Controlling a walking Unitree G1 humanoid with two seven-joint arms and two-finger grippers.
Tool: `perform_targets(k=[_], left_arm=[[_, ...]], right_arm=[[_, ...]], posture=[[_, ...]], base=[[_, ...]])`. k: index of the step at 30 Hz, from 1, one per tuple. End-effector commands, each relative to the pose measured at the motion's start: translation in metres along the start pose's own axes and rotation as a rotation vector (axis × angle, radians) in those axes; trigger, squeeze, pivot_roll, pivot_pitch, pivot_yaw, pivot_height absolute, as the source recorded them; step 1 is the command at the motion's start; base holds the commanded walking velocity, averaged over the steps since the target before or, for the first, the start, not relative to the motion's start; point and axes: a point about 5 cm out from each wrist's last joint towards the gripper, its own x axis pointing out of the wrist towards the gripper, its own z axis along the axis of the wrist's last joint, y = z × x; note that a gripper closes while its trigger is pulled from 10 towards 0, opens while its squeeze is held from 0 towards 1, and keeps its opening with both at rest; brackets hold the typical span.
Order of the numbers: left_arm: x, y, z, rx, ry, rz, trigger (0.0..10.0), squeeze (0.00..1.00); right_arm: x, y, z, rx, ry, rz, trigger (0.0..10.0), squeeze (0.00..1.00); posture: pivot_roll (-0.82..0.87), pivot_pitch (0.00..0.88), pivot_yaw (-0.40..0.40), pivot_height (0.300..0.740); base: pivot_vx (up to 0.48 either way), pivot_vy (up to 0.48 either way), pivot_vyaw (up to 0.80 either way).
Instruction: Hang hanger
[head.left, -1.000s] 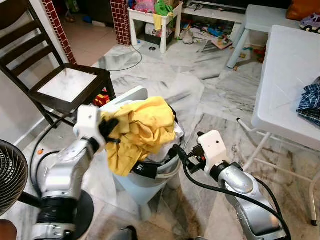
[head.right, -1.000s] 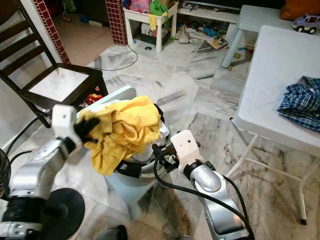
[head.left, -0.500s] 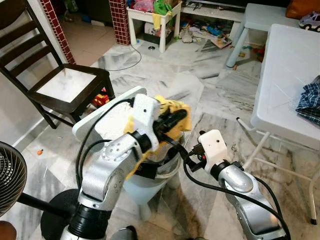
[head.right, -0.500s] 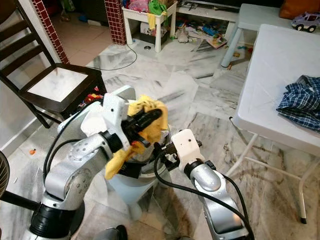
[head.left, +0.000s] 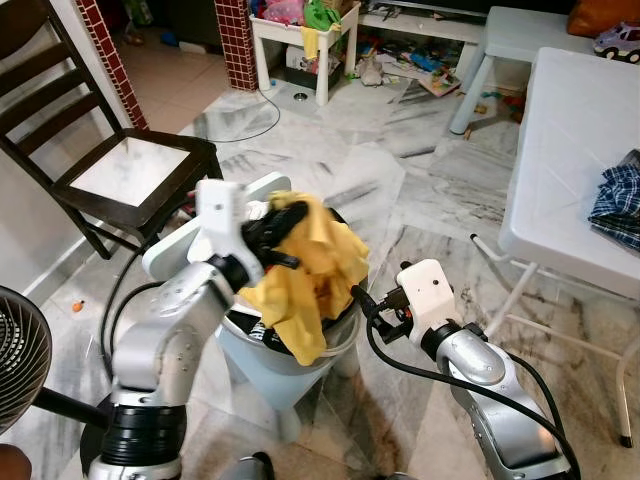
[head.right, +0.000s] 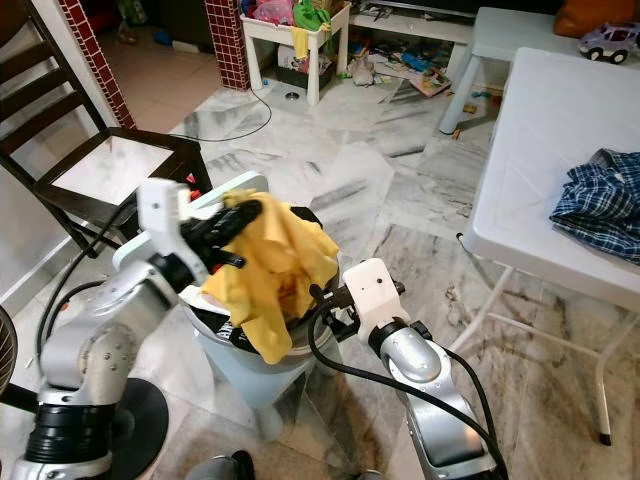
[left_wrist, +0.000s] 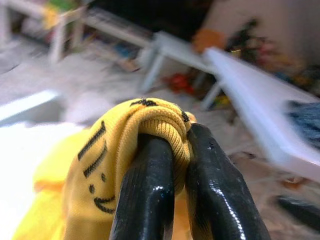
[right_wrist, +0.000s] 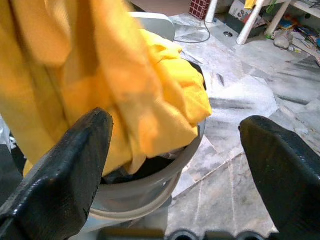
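Observation:
A yellow garment with black print hangs bunched over a pale grey laundry bin. My left gripper is above the bin's far rim, shut on a fold of the yellow cloth, and the cloth drapes down into the bin. My right gripper is beside the bin's right rim, open, its fingers spread wide with the yellow garment in front of them and nothing held. A black item lies in the bin under the cloth.
The bin's white lid stands open behind it. A dark wooden chair is at the left and a fan at the near left. A white table with a plaid shirt stands on the right.
My left arm swung right across the bin, then drew back left, still holding the yellow garment, which now drapes lower into the bin. The right arm has stayed put.

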Motion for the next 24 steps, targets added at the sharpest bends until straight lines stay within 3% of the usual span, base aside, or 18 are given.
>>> perform_targets(k=[1, 2, 3, 4, 6, 7, 9, 17, 20, 23, 24], left_arm=[[-0.009, 0.024, -0.016, -0.037, 0.05, 0.103, 0.0, 0.0], [-0.011, 0.032, -0.023, -0.036, 0.079, 0.14, 7.5, 0.0], [-0.013, 0.037, -0.028, -0.041, 0.099, 0.157, 7.5, 0.0], [-0.015, 0.046, -0.039, -0.064, 0.143, 0.19, 10.0, 0.0], [-0.017, 0.053, -0.05, -0.099, 0.185, 0.22, 10.0, 0.0], [-0.017, 0.057, -0.056, -0.104, 0.202, 0.245, 10.0, 1.0], [-0.017, 0.061, -0.062, -0.122, 0.223, 0.272, 10.0, 1.0], [-0.017, 0.083, -0.069, -0.019, 0.249, 0.396, 10.0, 1.0], [-0.022, 0.098, -0.068, 0.064, 0.289, 0.486, 10.0, 1.0], [-0.021, 0.1, -0.063, 0.126, 0.28, 0.497, 10.0, 1.0], [-0.02, 0.101, -0.06, 0.183, 0.269, 0.502, 10.0, 1.0]], right_arm=[[0.001, -0.001, 0.001, 0.001, 0.002, 0.002, 10.0, 0.0], [0.001, -0.001, 0.001, 0.0, 0.001, 0.004, 10.0, 0.0], [0.001, -0.001, 0.001, -0.001, 0.001, 0.004, 10.0, 0.0], [0.0, -0.001, 0.001, -0.004, 0.002, 0.006, 10.0, 0.0], [0.0, -0.002, 0.001, -0.007, 0.003, 0.008, 10.0, 0.0], [0.0, -0.002, 0.001, -0.008, 0.004, 0.009, 10.0, 0.0], [0.0, -0.003, 0.001, -0.009, 0.004, 0.009, 10.0, 0.0], [-0.001, -0.002, 0.001, -0.01, 0.005, 0.008, 10.0, 0.0], [-0.001, -0.001, 0.002, -0.008, 0.004, 0.011, 10.0, 0.0], [-0.001, -0.001, 0.002, -0.008, 0.004, 0.009, 10.0, 0.0], [-0.001, -0.001, 0.002, -0.008, 0.004, 0.008, 10.0, 0.0]], posture=[[-0.06, 0.119, 0.011, 0.74], [-0.07, 0.12, 0.007, 0.74], [-0.07, 0.122, 0.006, 0.74], [-0.07, 0.122, 0.006, 0.74], [-0.07, 0.122, 0.0, 0.74], [-0.07, 0.122, 0.0, 0.74], [-0.08, 0.12, -0.001, 0.74], [-0.08, 0.121, -0.001, 0.74], [-0.08, 0.125, 0.0, 0.74], [-0.08, 0.125, 0.0, 0.74], [-0.08, 0.125, 0.0, 0.74]], base=[[0.0, 0.0, 0.0], [0.0, 0.0, 0.0], [0.0, 0.0, 0.0], [0.0, 0.0, 0.0], [0.0, 0.0, 0.0], [0.0, 0.0, 0.0], [0.0, 0.0, 0.0], [0.0, 0.0, 0.0], [0.0, 0.0, 0.0], [0.0, 0.0, 0.0], [0.0, 0.0, 0.0]])
